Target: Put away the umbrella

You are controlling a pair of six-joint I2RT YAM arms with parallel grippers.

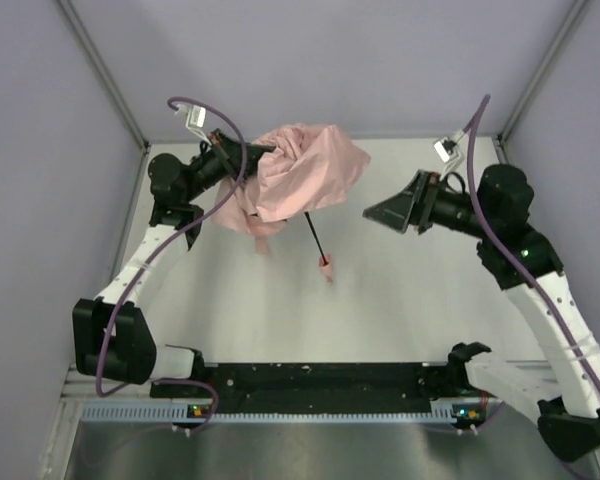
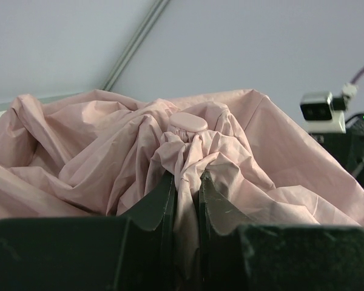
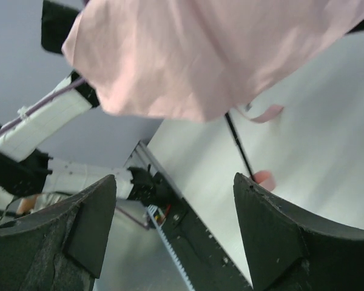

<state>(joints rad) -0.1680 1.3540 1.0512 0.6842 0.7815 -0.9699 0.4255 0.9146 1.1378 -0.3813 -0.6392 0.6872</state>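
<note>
The pale pink umbrella (image 1: 300,175) is seen held above the far part of the white worktop (image 1: 400,310), its canopy crumpled and half collapsed. The left gripper (image 2: 185,182) is shown with its jaws clamped on bunched fabric just below the round top cap (image 2: 188,122). The thin black shaft (image 1: 315,235) is slanted down to the small pink handle (image 1: 326,265); whether the handle touches the worktop cannot be told. The right gripper (image 3: 175,179) is pictured just right of the canopy, apart from it, its jaws spread wide with nothing gripped between them.
</note>
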